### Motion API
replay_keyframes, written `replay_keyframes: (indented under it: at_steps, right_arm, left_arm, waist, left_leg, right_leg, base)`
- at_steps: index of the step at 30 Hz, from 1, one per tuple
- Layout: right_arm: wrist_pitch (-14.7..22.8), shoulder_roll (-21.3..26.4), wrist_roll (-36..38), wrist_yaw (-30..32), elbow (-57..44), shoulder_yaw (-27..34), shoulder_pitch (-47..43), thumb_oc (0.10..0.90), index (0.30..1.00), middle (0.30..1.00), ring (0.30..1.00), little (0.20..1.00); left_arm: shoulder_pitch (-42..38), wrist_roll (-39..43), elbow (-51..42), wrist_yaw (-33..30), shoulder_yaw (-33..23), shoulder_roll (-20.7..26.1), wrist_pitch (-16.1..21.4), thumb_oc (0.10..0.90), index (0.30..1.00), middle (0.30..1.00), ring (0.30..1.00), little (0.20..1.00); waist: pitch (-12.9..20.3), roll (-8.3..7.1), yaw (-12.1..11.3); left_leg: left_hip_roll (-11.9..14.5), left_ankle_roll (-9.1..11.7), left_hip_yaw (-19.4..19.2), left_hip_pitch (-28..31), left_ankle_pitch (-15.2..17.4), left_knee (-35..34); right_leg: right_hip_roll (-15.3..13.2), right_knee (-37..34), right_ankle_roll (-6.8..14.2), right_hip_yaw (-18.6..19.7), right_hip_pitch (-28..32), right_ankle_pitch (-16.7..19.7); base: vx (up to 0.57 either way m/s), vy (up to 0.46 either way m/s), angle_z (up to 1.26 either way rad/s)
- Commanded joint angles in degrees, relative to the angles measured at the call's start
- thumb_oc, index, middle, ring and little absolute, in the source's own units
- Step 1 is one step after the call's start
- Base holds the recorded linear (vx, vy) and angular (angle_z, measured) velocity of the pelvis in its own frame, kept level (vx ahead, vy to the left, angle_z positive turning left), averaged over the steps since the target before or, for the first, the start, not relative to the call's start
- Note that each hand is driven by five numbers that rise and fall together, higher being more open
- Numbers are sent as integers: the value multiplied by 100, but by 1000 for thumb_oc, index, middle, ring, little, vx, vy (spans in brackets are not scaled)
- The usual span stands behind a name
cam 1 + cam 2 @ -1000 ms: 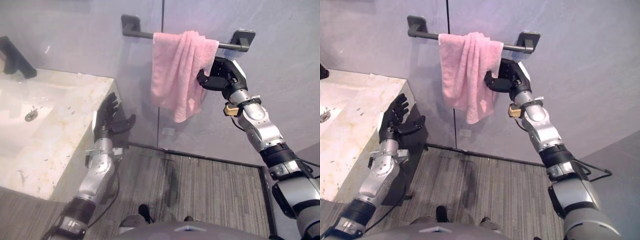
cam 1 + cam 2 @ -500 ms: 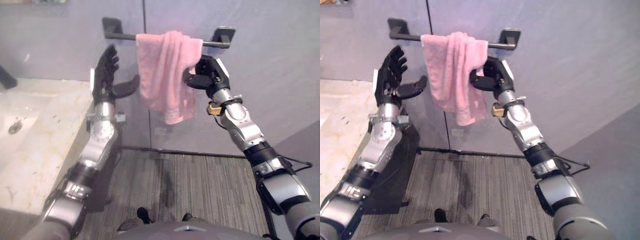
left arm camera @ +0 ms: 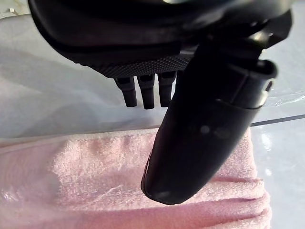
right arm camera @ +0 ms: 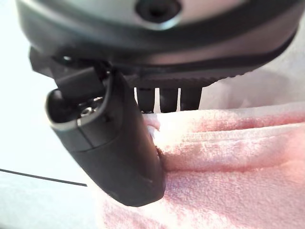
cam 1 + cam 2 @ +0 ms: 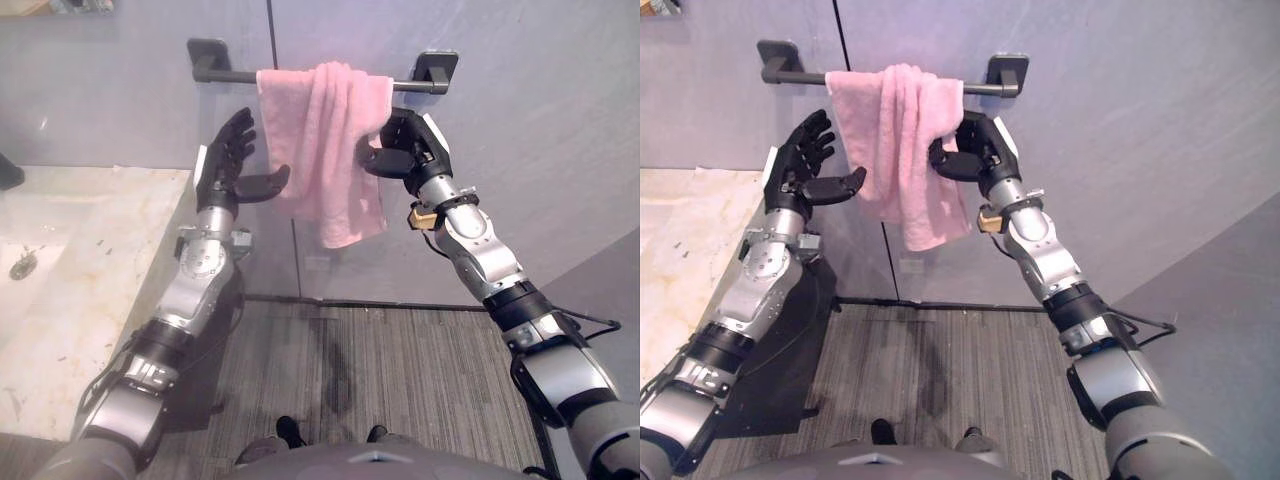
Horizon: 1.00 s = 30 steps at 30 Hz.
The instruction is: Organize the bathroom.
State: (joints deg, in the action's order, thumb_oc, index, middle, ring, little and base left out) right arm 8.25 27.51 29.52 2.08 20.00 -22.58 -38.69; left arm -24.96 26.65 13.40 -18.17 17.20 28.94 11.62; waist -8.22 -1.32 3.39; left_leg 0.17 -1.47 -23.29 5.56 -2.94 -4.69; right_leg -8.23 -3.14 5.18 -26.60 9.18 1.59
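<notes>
Hanging over one dark towel bar (image 5: 320, 77) on the grey wall (image 5: 520, 140) is one pink towel (image 5: 325, 140), bunched in folds near the bar's middle, its lower corner dangling well below the bar. The bar's left stretch, between the towel and the left bracket, is bare.

The right hand (image 5: 405, 152) is at the towel's right edge, just under the bar; its thumb and fingers are curled onto the cloth and pinch a fold, which the right wrist view shows pressed between the thumb (image 4: 114, 148) and the fingers. The left hand (image 5: 228, 170) is raised beside the towel's left edge with its fingers straight and spread and the thumb pointing toward the cloth, its tip at or just short of the edge; whether it touches cannot be told. In the left wrist view the towel (image 3: 95, 181) lies past the thumb (image 3: 205, 129).

One pale marble counter (image 5: 80, 290) with a sink (image 5: 20, 260) stands to the left, close to the left arm. Striped floor (image 5: 400, 370) lies open below the towel.
</notes>
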Motion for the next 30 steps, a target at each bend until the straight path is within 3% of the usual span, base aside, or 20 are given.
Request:
replay_keyframes:
  at_steps: [1,2,3,4,6,7,9,10,11,12,22,23,24,26,27,30]
  right_arm:
    - [363,171,-469,-328,-253,-338,-149,400,300,300,300,300]
    - [360,180,-468,-327,-270,-333,-130,400,300,300,300,300]
    - [363,182,-477,-333,-282,-325,-110,400,300,300,300,300]
    - [358,185,-471,-333,-316,-310,-81,400,300,300,300,300]
    - [348,172,-488,-331,-341,-303,-63,400,300,300,300,300]
    - [345,172,-496,-337,-344,-299,-57,400,300,300,300,300]
    - [347,164,-506,-368,-343,-297,-32,400,300,300,300,300]
    - [343,163,-505,-370,-344,-299,-34,400,300,300,300,300]
    - [345,157,-504,-380,-335,-312,-40,400,300,300,300,300]
    - [355,157,-503,-387,-331,-324,-33,400,300,300,300,300]
    - [329,107,-556,-485,-395,-385,28,400,300,300,300,300]
    - [330,111,-551,-488,-400,-384,33,400,300,300,300,300]
    - [335,125,-549,-498,-416,-381,52,400,300,300,300,300]
    - [359,130,-550,-490,-419,-374,76,400,300,300,300,300]
    - [364,122,-577,-486,-445,-358,102,400,300,300,300,300]
    - [387,112,-593,-460,-473,-345,125,400,300,300,300,300]
  left_arm:
    - [-499,72,-113,161,-210,299,545,800,900,900,900,900]
    - [-492,102,-118,209,-217,316,525,646,669,669,669,669]
    - [-485,128,-124,243,-224,322,499,623,634,634,634,634]
    - [-475,175,-122,321,-235,329,512,555,533,533,533,533]
    - [-514,199,-97,337,-243,339,489,500,451,451,451,451]
    - [-525,241,-72,368,-247,344,500,510,465,465,465,465]
    - [-610,352,49,583,-255,381,491,662,693,693,693,693]
    - [-623,360,64,589,-253,385,488,665,698,698,698,698]
    - [-646,335,109,571,-241,387,496,712,768,768,768,768]
    - [-675,343,150,589,-225,401,492,800,900,900,900,900]
    - [-888,329,532,569,-237,470,548,800,900,900,900,900]
    - [-891,327,550,580,-241,478,556,778,867,867,867,867]
    - [-904,356,595,617,-244,504,578,728,792,792,792,792]
    - [-914,329,632,584,-241,502,619,478,418,418,418,418]
    - [-908,347,645,591,-256,509,654,400,300,300,300,300]
    - [-903,342,663,612,-285,497,684,400,300,300,300,300]
  waist:
    - [567,30,-20]
    - [567,29,-17]
    - [567,29,-16]
    - [565,29,-10]
    - [564,38,10]
    - [564,40,14]
    - [573,53,47]
    - [574,56,51]
    - [578,63,62]
    - [579,67,71]
    - [591,93,155]
    - [592,93,157]
    - [595,94,169]
    - [590,91,182]
    - [584,92,190]
    - [579,95,203]
  left_leg:
    - [105,209,-192,349,481,316]
    - [106,210,-195,348,478,319]
    - [105,211,-195,346,477,321]
    - [104,210,-189,345,477,322]
    - [94,209,-193,356,476,309]
    - [92,210,-194,359,477,309]
    - [89,213,-213,366,479,313]
    - [88,213,-215,366,480,314]
    - [87,214,-219,369,480,317]
    - [87,214,-223,371,483,322]
    - [97,225,-277,371,484,361]
    - [99,226,-278,371,484,363]
    - [106,231,-286,372,486,369]
    - [114,237,-302,376,484,376]
    - [116,241,-309,380,488,385]
    - [109,239,-310,386,488,379]
  right_leg:
    - [-32,269,239,276,-530,81]
    - [-31,269,238,281,-526,77]
    - [-30,268,239,288,-523,75]
    - [-31,271,240,302,-524,73]
    - [-28,266,242,316,-527,79]
    - [-30,266,244,318,-527,82]
    - [-39,263,251,335,-531,89]
    - [-38,264,251,339,-534,90]
    - [-38,265,252,351,-539,91]
    - [-39,267,255,361,-541,93]
    - [-41,256,265,443,-556,108]
    - [-42,258,266,447,-559,108]
    - [-45,262,270,455,-569,111]
    - [-47,256,271,459,-565,118]
    - [-47,253,270,466,-562,119]
    - [-47,256,272,481,-572,125]
  base:
    - [0,0,0]
    - [0,0,0]
    - [0,0,0]
    - [0,0,0]
    - [0,0,0]
    - [34,7,-2]
    - [35,3,-2]
    - [0,0,0]
    - [0,0,0]
    - [0,0,0]
    - [13,7,-5]
    - [14,9,-6]
    - [11,7,-3]
    - [0,0,0]
    - [0,0,0]
    - [0,0,0]
